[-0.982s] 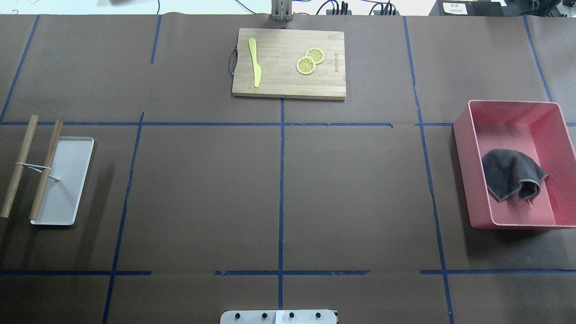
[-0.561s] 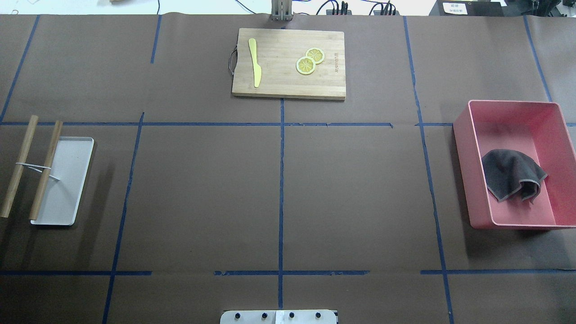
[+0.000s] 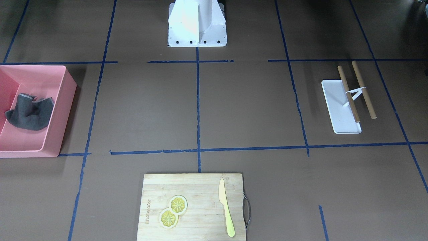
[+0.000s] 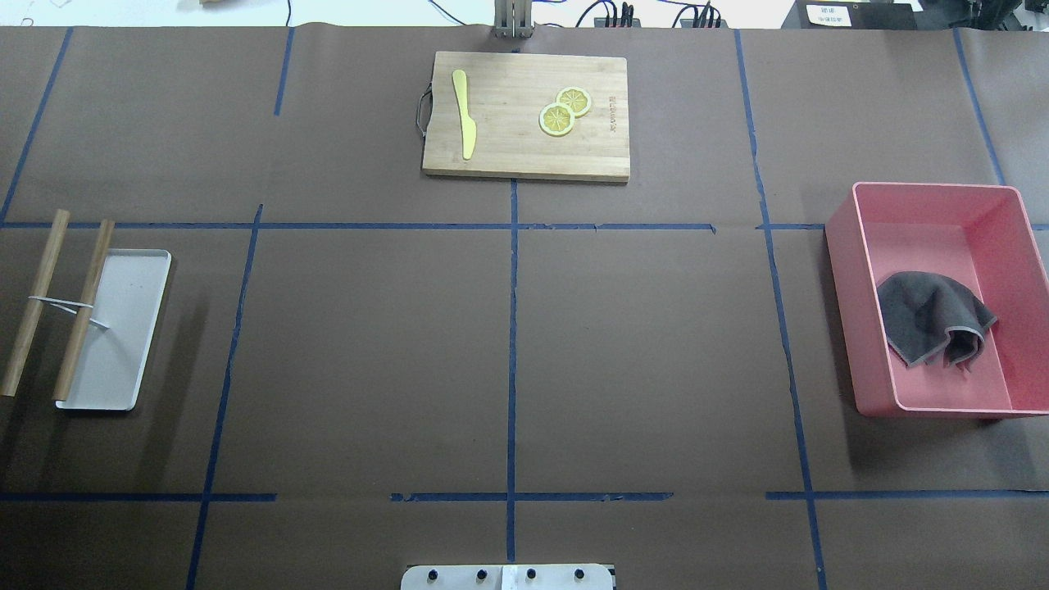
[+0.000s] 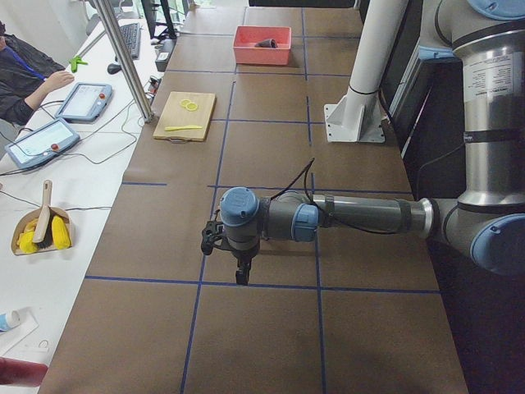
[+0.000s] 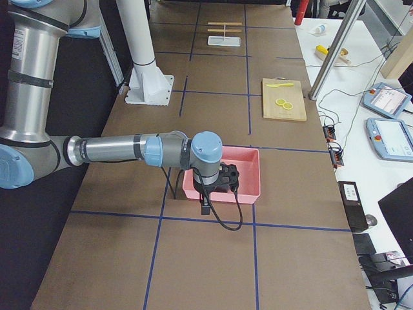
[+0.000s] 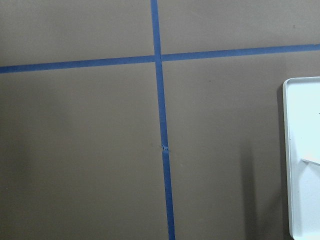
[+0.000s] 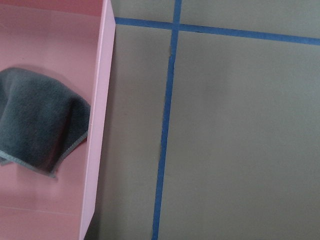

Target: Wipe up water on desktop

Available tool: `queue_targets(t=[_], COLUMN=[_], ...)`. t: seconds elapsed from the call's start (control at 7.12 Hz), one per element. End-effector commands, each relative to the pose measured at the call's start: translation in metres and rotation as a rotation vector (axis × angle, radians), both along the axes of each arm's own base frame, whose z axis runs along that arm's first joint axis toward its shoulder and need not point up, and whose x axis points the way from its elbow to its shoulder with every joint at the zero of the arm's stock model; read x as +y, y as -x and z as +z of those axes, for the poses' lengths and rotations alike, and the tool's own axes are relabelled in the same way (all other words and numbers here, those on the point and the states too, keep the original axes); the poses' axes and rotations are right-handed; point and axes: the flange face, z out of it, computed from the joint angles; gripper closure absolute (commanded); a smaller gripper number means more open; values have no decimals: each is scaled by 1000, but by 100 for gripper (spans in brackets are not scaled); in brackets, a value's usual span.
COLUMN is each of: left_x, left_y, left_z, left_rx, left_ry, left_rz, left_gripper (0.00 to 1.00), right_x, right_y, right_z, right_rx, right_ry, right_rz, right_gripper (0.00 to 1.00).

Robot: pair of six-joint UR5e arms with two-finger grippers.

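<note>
The grey cloth point(image 4: 930, 315) lies in the pink bin point(image 4: 840, 287) just beside my right jaws, well apart from my left jaws; I cannot tell how wide either stands.

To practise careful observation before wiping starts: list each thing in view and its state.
Desktop: no water visible.
Grey cloth: crumpled, in the pink bin.
Yellow knife: flat on the cutting board.
Lemon slices: overlapping, on that board.
Left gripper: open or shut, cannot tell.
Right gripper: likewise cannot tell.
</note>
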Motion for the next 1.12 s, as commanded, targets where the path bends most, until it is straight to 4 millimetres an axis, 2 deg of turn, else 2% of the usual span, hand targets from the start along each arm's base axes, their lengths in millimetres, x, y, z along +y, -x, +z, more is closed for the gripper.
queue_targets(t=[0.0, 0.14, 0.28, 0.42, 0.98], left_x=[-1, 1, 3, 3, 4], left_y=[0, 1, 4, 4, 4], left_z=[-6, 6, 0, 8, 11], left_rx=[1, 1, -6, -23, -22], left_ry=[-13, 13, 5, 19, 28], left_rz=[0, -4, -11, -10, -7], left_gripper=[0, 0, 0, 0, 0], right_x=[-1, -1, -1, -1, -2], right_y=[1, 1, 1, 1, 6], right_z=[2, 2, 2, 2, 2], right_rx=[-1, -1, -3, -3, -6], right_ry=[10, 9, 9, 8, 10], right_rz=[26, 23, 23, 22, 13], right_gripper=[0, 0, 0, 0, 0])
